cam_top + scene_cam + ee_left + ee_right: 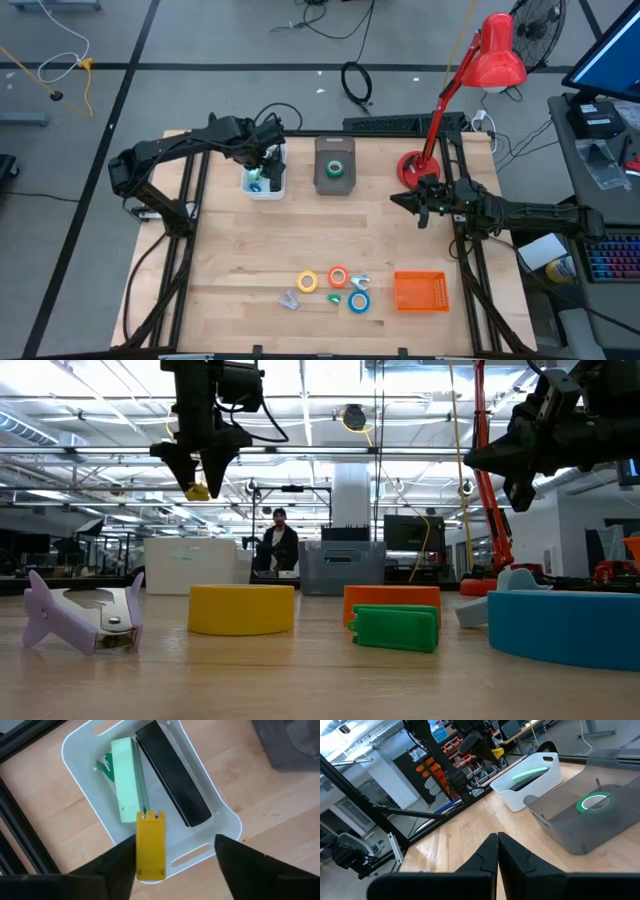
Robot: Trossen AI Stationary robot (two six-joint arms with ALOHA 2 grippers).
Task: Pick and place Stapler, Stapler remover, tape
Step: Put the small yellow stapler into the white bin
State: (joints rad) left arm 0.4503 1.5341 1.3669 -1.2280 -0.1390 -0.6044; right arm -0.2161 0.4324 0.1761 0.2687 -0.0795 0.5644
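Note:
My left gripper [175, 845] hangs open over the white bin [80, 750], fingers pointing down. A yellow stapler [150, 845] stands between the fingers, close against one of them, above the bin's near end. In the bin lie a light green stapler [125, 780], a black stapler [172, 775] and a green stapler remover [105, 767]. A green tape roll [336, 168] lies in the grey bin [334, 182]. Yellow [308, 282], orange-red [338, 277] and blue [359, 301] tape rolls lie on the table's near part. My right gripper [497, 847] waits shut at the right, above the table. My left gripper has the yellow stapler's long side [139, 847] against the inner face of one finger [120, 862]; the other finger [235, 855] stands well clear of it. Whether that finger still touches the stapler, I cannot tell. The stapler hangs clear above the bin floor.
On the table's near part also lie a lilac stapler remover [289, 299], a small green stapler [334, 298] and an orange basket [420, 291]. A red desk lamp [470, 90] stands at the far right. A person [277, 545] shows in the room behind.

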